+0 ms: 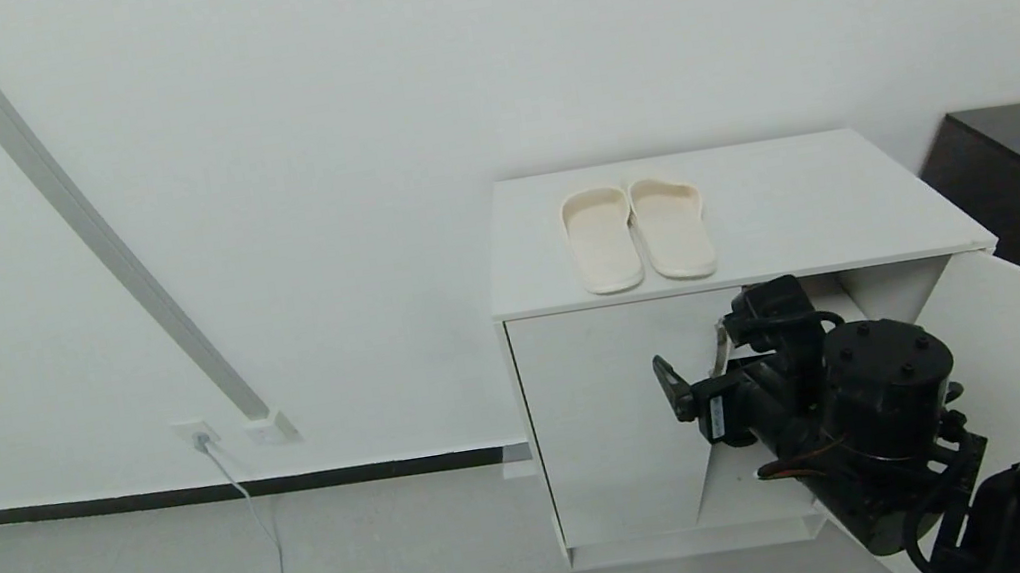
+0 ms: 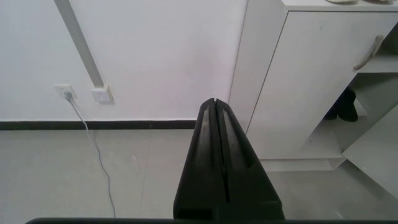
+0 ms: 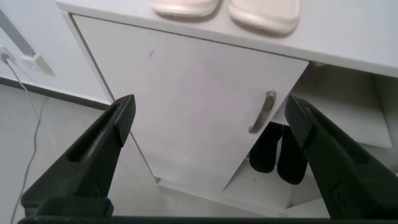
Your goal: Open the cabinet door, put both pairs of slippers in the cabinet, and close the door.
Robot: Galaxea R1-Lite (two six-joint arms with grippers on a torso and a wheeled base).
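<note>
While the right gripper (image 1: 696,368), released, hung before the cabinet (image 1: 590,416), the cream slippers (image 1: 637,234) lay above, long axis front-to-back, at its top's front edge.

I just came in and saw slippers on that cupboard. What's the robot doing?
The robot is putting slippers away. The white cabinet has its right door hanging open, and a dark pair already stands inside at the bottom. A cream pair lies on top of the cabinet. The right gripper is open in front of the cabinet, lower than that pair. The left gripper is shut, away from the cabinet, holding nothing.
</note>
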